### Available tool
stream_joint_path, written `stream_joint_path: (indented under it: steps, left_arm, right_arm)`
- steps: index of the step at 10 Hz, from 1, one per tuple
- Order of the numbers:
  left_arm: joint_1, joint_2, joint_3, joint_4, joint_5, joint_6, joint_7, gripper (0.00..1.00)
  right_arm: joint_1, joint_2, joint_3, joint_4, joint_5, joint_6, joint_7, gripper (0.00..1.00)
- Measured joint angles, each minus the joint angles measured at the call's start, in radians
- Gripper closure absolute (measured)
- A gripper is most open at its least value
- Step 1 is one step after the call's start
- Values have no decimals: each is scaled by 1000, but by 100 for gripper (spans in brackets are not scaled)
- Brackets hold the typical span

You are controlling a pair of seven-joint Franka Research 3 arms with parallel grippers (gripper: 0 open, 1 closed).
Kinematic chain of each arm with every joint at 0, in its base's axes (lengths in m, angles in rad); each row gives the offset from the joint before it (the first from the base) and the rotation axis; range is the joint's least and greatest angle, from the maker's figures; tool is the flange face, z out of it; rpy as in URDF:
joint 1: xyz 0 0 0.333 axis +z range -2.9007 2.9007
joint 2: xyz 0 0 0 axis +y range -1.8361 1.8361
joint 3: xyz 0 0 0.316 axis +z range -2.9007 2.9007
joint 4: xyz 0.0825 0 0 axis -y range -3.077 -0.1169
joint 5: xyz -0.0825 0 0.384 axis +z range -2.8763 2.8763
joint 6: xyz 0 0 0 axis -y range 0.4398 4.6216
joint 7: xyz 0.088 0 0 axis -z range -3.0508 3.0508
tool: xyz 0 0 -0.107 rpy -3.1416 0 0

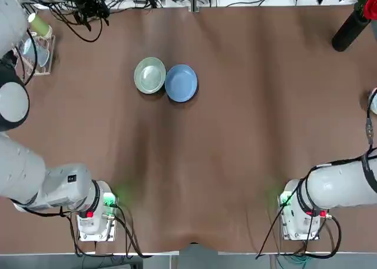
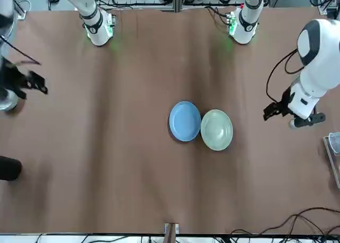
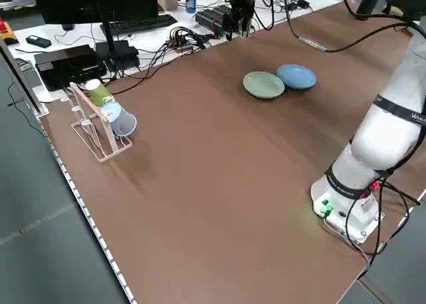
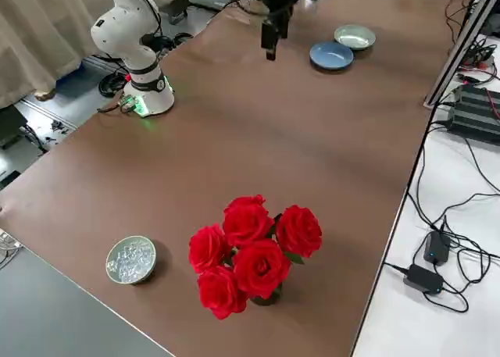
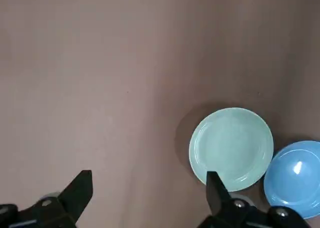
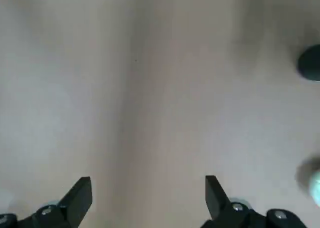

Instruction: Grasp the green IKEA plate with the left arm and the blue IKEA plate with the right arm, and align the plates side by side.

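Glossy, both plates: the green IKEA plate (image 1: 149,75) and the blue IKEA plate (image 1: 181,82) lie rim to rim on the brown table (image 1: 235,133), far half, left of centre, green on my left side. They look already aligned, so I'd call the task done or nearly so.

Handling, my read: light, stiff, shallow. The raised rim is the only real hold; pinch it from above at the outer edge, away from the seam where the plates touch. A smooth plate could slip or tip under a one-sided pinch, and bumping one will shove the other.

My left gripper (image 5: 150,198) hangs above the table with fingers spread wide, nothing held; green plate sits just beside one fingertip in the wrist view, blue one beyond it. My right gripper (image 6: 148,198) is also wide open and empty, over bare table well apart from both plates.

Containers:
- both plates empty
- clear rack (image 3: 93,128) at the table's left edge holds a green cup (image 3: 98,91) and a pale blue cup (image 3: 122,120), both on their sides
- small round dish (image 4: 130,259) at the right edge, filled with something clear and glittery, can't tell what
- red roses (image 4: 250,248) near it, their vase mostly hidden under the blooms
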Motion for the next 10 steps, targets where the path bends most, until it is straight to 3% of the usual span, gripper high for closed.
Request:
stream_joint_path:
  steps: [2,4,8,10]
  left_arm:
    - [10,0,0,4,0,2,39,0]
    - [40,-3,2,59,0,-24,92,0]
    - [42,-21,2,302,0,-312,190,0]
    - [55,-41,4,365,0,-438,242,0]
  right_arm:
    - [-11,-3,0,33,-33,-25,17,0]
    - [-14,3,2,33,-34,-36,93,0]
    - [-9,3,11,66,-34,-70,128,0]
    - [-10,3,10,86,-32,-90,131,0]
